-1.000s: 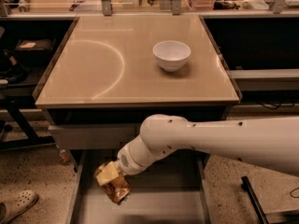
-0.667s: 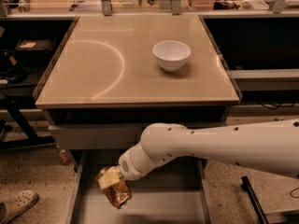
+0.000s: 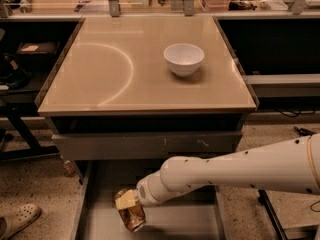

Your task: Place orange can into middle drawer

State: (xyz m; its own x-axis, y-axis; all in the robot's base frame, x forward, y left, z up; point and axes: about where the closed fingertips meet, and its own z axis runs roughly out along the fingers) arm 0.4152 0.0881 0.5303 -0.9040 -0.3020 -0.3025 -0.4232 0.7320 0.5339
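Note:
The orange can (image 3: 133,216) is a shiny golden-orange drink can, tilted, held low inside the open middle drawer (image 3: 165,224), near its left half and just above or at its flat grey floor. My gripper (image 3: 127,202) is shut on the can's upper end; a pale finger pad (image 3: 125,200) shows against the can. My white arm (image 3: 235,171) reaches in from the right edge, across the drawer's front. The drawer's left side wall (image 3: 80,206) shows beside the can.
A white bowl (image 3: 183,59) stands on the tan tabletop (image 3: 100,74) above. A closed grey drawer front with white scratch marks (image 3: 150,145) is right above the open drawer. A shoe (image 3: 17,219) lies on the floor at left. Shelves flank the table.
The arm has lowered the can a little further into the drawer and shifted slightly right. The bowl has not moved.

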